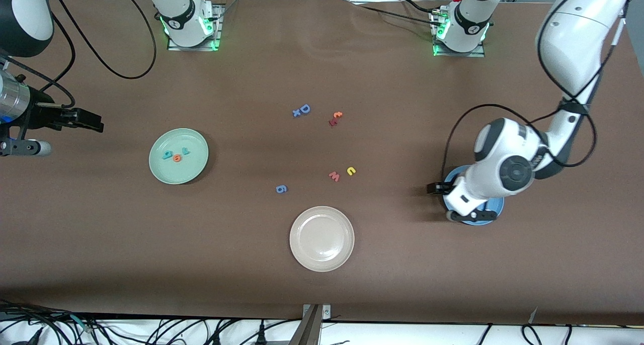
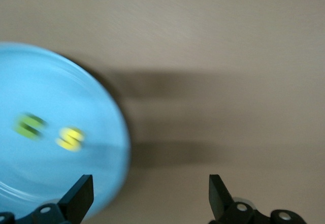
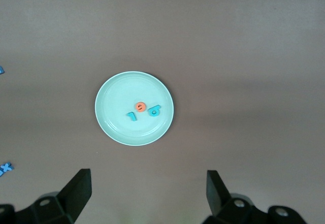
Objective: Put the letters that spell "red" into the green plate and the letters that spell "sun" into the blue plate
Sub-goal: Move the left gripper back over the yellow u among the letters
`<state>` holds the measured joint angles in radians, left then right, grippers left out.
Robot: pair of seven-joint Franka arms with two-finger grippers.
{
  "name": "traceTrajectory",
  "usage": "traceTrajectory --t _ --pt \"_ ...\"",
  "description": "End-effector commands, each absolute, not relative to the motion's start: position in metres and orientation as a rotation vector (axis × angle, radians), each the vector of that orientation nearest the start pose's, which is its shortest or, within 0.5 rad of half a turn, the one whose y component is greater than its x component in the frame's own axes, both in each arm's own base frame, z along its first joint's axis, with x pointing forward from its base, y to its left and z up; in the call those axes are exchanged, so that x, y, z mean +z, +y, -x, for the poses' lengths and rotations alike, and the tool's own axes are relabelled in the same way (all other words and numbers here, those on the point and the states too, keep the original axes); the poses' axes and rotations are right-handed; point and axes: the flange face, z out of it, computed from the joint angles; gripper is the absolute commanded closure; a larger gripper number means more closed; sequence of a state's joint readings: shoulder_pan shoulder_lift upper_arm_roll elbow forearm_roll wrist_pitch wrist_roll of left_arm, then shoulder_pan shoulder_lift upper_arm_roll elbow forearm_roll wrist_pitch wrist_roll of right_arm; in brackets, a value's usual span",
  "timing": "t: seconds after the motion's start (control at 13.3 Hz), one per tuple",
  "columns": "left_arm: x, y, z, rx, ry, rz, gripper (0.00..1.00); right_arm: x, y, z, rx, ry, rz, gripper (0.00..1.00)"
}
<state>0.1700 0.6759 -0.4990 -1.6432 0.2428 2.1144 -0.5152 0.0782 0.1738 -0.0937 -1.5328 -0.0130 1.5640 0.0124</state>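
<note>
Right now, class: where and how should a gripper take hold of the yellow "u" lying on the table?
The yellow "u" lies flat on the table beside the red "w". Probably come straight down from above and pinch across its outer edges, keeping the fingers off the "w".

The front view looks down from high across the table (image 1: 322, 284), facing the two robot bases along its top edge, and takes in the whole tabletop from well off. The left wrist view looks down from close over the rim of the blue plate (image 2: 45, 132), past its own gripper's fingers (image 2: 78, 196), so only part of that plate and bare table fits; the front view shares this plate (image 1: 495, 209). The right wrist view looks down from higher up, showing the whole green plate (image 3: 114, 125) small on the table, which the front view also shows (image 1: 196, 171)
</note>
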Motion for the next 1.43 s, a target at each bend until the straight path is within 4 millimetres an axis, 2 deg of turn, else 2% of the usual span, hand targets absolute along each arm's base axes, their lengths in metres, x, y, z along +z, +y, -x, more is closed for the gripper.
traceTrajectory --t 0.0,0.08,0.23,0.38,0.6,0.83,0.98,1.13,1.35 --pt "0.249 -0.236 -0.631 0.305 -0.415 3.158 0.00 0.545 -0.009 -0.594 0.231 0.017 3.170 0.00" --pt "0.249 -0.252 -0.626 0.308 -0.542 3.130 0.00 0.545 -0.009 -0.594 0.231 0.017 3.170 0.00" --pt "0.249 -0.292 -0.611 0.298 -0.651 3.099 0.00 0.545 -0.009 -0.594 0.231 0.015 3.170 0.00" --pt "0.246 -0.318 -0.602 0.251 -0.819 3.082 0.00 0.545 -0.009 -0.594 0.231 0.015 3.170 0.00" --pt "0.230 -0.370 -0.580 0.204 -1.016 3.057 0.00 0.545 -0.009 -0.594 0.231 0.015 3.170 0.00" --pt "0.212 -0.383 -0.574 0.135 -1.090 3.019 0.00 0.545 -0.009 -0.594 0.231 0.015 3.170 0.00" --pt "0.200 -0.392 -0.569 0.123 -1.075 3.021 0.00 0.545 -0.009 -0.594 0.231 0.015 3.170 0.00" --pt "0.192 -0.391 -0.572 0.104 -1.090 3.029 0.00 0.545 -0.009 -0.594 0.231 0.015 3.170 0.00" --pt "0.181 -0.402 -0.563 0.070 -1.079 3.004 0.00 0.545 -0.009 -0.594 0.231 0.015 3.170 0.00"
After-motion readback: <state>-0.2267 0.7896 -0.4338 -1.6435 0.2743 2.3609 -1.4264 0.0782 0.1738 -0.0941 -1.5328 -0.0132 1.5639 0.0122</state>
